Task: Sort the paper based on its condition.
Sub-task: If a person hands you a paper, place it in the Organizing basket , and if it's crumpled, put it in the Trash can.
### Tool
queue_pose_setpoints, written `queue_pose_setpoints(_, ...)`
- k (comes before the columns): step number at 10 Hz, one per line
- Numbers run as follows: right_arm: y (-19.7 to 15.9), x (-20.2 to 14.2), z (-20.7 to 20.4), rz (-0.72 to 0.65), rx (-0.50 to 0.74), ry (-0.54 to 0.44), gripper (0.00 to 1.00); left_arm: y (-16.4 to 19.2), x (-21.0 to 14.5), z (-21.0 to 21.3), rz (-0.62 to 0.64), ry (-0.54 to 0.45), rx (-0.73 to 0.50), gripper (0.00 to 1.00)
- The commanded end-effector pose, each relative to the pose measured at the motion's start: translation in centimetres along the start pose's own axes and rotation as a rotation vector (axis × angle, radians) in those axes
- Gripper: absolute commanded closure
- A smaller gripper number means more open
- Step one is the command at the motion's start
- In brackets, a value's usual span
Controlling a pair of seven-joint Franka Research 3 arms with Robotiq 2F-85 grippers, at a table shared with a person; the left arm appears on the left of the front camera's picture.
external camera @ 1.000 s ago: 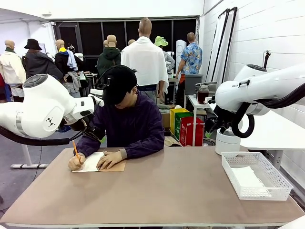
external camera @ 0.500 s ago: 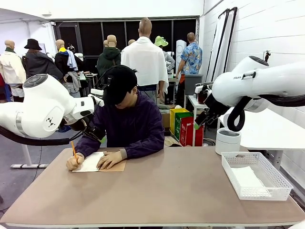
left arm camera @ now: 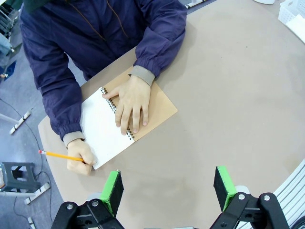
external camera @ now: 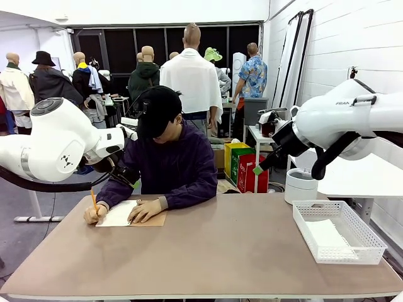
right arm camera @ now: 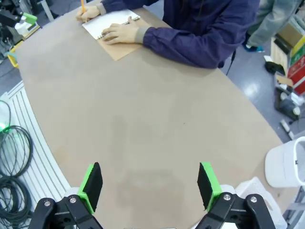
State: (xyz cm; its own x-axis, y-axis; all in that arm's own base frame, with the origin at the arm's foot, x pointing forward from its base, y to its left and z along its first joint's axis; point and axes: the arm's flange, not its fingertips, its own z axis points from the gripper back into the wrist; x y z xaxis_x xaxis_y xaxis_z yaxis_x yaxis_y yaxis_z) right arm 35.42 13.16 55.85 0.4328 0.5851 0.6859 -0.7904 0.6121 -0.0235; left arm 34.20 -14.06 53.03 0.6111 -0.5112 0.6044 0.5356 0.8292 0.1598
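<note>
A big brown table (external camera: 220,251) stands on a grey floor (external camera: 16,239). Dark windows (external camera: 119,47) fill the back wall. A white brick wall (external camera: 340,44) runs along the right, behind a white table (external camera: 365,176).

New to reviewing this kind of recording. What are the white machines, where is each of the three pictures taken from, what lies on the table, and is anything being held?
The white machines are two robot arms, the left arm and the right arm, each ending in a two-finger gripper. The front view looks across the table at a person. The other two views come from cameras on the wrists, looking down past the left gripper and the right gripper; both are open and empty. On the table lie a spiral notebook, which the person writes in with a pencil, other hand flat on it, and a white mesh basket with paper inside.
</note>
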Motion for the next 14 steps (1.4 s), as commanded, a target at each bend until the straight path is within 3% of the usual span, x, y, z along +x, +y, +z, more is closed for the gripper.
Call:
queue_pose_setpoints(1,0.1,-0.8,-1.0,0.042,0.033,-0.05,0.0,0.1,-0.1,0.0,0.0,0.001,0.001,0.0)
queue_pose_setpoints(4,0.4,0.1,-0.1,0.012,0.009,-0.001,0.0,0.1,-0.1,0.0,0.0,0.001,0.001,0.0)
queue_pose_setpoints(14,0.4,0.1,-0.1,0.012,0.009,-0.001,0.0,0.1,-0.1,0.0,0.0,0.001,0.001,0.0)
